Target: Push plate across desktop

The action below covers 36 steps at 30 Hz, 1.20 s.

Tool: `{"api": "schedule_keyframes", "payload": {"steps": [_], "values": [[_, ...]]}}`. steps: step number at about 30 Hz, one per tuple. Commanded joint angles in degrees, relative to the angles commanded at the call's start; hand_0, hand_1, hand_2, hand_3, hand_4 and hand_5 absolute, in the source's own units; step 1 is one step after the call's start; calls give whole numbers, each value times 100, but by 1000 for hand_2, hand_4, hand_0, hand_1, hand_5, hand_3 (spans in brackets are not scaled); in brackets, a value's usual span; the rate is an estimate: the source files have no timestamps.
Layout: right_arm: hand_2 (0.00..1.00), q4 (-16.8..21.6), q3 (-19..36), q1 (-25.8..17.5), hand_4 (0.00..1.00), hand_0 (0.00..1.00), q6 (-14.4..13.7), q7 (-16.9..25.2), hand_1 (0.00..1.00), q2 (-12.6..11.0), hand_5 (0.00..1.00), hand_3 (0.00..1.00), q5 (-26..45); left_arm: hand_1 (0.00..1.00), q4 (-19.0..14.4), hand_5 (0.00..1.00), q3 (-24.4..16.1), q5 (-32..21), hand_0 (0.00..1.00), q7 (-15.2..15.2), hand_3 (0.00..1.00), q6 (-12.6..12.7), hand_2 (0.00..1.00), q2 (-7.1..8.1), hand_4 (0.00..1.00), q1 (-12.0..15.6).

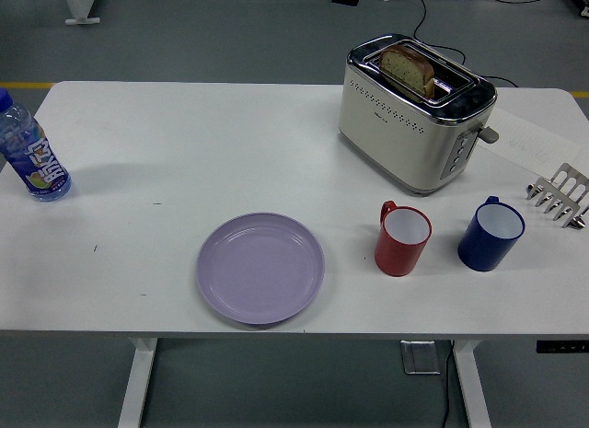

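Plate (260, 267) on table (184, 143), near front edge, slightly left of centre. Two mugs right of plate, side by side, apart: first mug (402, 238) nearer plate, second mug (490, 235) farther right. Toaster (414, 113) behind mugs, toward far edge, set at angle; bread slice (408, 68) upright in one slot. Toast rack (560, 195) at right edge, right of second mug. Bottle (29, 150) upright at left edge, well apart from plate. Paper sheet (529, 138) flat right of toaster.

Lilac plate (260, 267) near table's (166, 143) front edge, red mug (402, 238), blue mug (490, 234), toaster (414, 113) behind
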Motion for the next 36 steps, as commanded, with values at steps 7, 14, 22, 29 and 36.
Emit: {"api": "schedule_keyframes", "payload": {"steps": [7, 14, 22, 29, 36], "values": [[638, 0, 10, -6, 378, 600, 9, -10, 545, 0, 557, 627, -21, 763, -2, 998, 17, -1, 769, 13, 701, 12, 722, 11, 570, -13], [639, 1, 5, -6, 377, 600, 17, -12, 545, 0, 557, 627, -21, 762, 0, 998, 10, -16, 769, 16, 701, 38, 722, 11, 570, -12], [638, -1, -21, -3, 376, 601, 34, -5, 545, 0, 557, 627, -4, 761, -10, 998, -39, -37, 766, 8, 700, 42, 721, 4, 571, -9], [638, 1, -28, 3, 376, 601, 34, -8, 545, 0, 557, 627, 3, 761, -20, 998, -49, -62, 766, 6, 700, 38, 720, 6, 571, -8], [638, 1, -33, 10, 375, 600, 34, -6, 545, 0, 558, 627, 3, 761, -21, 998, -79, -98, 766, -3, 700, 47, 719, -1, 571, -10]]}}
